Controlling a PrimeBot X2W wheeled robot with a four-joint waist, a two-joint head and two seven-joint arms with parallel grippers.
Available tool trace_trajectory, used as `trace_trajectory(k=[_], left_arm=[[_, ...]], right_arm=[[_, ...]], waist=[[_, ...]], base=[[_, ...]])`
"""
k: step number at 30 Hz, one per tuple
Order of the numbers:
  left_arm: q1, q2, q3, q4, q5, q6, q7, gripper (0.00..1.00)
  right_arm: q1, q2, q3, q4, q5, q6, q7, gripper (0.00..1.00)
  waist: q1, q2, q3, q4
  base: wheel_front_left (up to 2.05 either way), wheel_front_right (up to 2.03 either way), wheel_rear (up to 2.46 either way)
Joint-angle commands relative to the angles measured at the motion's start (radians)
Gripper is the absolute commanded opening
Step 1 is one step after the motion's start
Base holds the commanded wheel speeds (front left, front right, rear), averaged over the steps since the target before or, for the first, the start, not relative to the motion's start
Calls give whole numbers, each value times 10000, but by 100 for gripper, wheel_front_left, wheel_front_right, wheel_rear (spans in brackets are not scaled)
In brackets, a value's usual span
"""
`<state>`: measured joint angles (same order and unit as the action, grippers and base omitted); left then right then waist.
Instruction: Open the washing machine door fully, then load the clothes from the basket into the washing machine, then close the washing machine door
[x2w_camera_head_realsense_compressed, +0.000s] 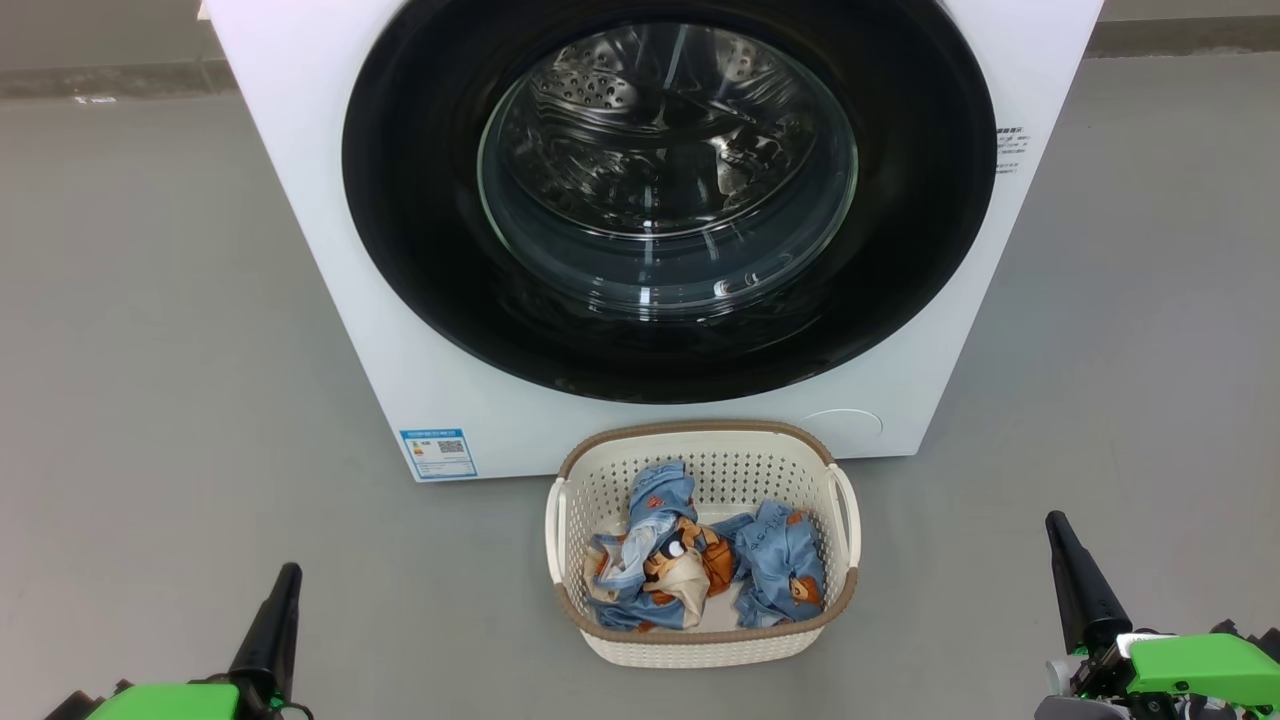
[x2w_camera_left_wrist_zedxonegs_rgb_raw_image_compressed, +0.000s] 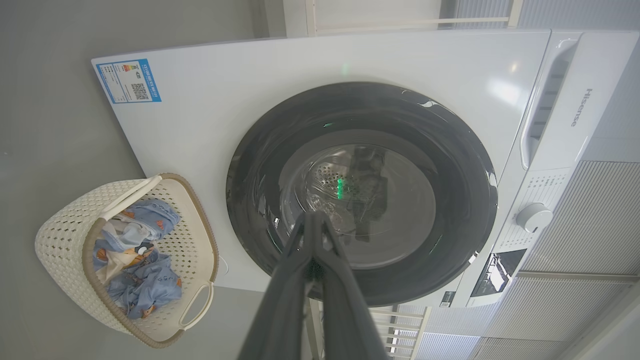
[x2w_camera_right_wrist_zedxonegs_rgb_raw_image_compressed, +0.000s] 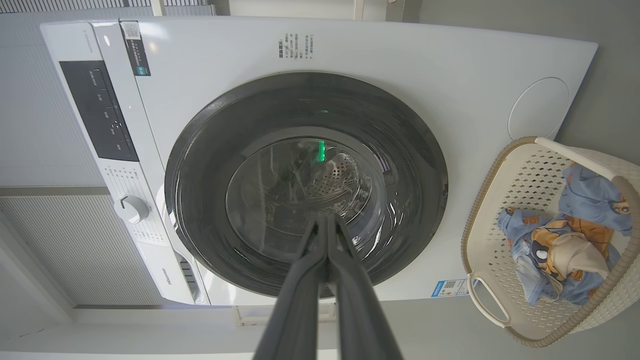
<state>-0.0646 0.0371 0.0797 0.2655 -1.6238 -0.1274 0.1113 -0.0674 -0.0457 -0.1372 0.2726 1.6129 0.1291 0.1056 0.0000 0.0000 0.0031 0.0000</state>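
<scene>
The white washing machine (x2w_camera_head_realsense_compressed: 300, 180) stands straight ahead on the grey floor. Its round black-rimmed door (x2w_camera_head_realsense_compressed: 420, 230) with the glass bowl window lies flush against the front, closed; the door (x2w_camera_left_wrist_zedxonegs_rgb_raw_image_compressed: 250, 200) and door (x2w_camera_right_wrist_zedxonegs_rgb_raw_image_compressed: 200, 165) look the same from both wrists. In front of the machine sits the cream basket (x2w_camera_head_realsense_compressed: 700, 645) with light-blue bear-print clothes (x2w_camera_head_realsense_compressed: 780, 560) crumpled inside. My left gripper (x2w_camera_head_realsense_compressed: 288, 570) is low at the left, shut and empty. My right gripper (x2w_camera_head_realsense_compressed: 1055, 520) is low at the right, also shut and empty. Both are well short of the door and basket.
Open grey floor lies on both sides of the machine and basket. A blue label sticker (x2w_camera_head_realsense_compressed: 438, 452) marks the machine's lower left corner. The control panel with a knob (x2w_camera_left_wrist_zedxonegs_rgb_raw_image_compressed: 534, 216) is on the machine's top strip. Pale slatted panels (x2w_camera_left_wrist_zedxonegs_rgb_raw_image_compressed: 590, 215) stand beside the machine.
</scene>
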Motion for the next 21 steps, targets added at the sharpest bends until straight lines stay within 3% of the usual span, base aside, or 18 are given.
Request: trace_trajectory(k=[1,6,7,12,18,21], left_arm=[[-433,131,338,-206,149,-33,16,0],[-433,131,338,-206,149,-33,16,0],[-433,131,338,-206,149,-33,16,100],[325,-187,-73,435,-3,4,-11,100],[316,-158,-181,329,121,2,-187,100],[327,-126,-245,279,208,1,-279,100]], right_arm=[[-405,-45,238,-278,-40,16,74,0],[-405,-45,238,-278,-40,16,74,0],[-405,-45,238,-278,-40,16,74,100],[300,124,7,490,-3,0,-22,100],[302,108,121,397,-83,1,-187,100],[321,82,182,367,-173,1,-281,100]], waist=[[0,0,0,0],[0,0,0,0],[0,0,0,0],[0,0,4,0],[22,0,-5,19],[10,0,-4,29]], base=[[0,0,0],[0,0,0],[0,0,0],[0,0,0],[0,0,0],[0,0,0]])
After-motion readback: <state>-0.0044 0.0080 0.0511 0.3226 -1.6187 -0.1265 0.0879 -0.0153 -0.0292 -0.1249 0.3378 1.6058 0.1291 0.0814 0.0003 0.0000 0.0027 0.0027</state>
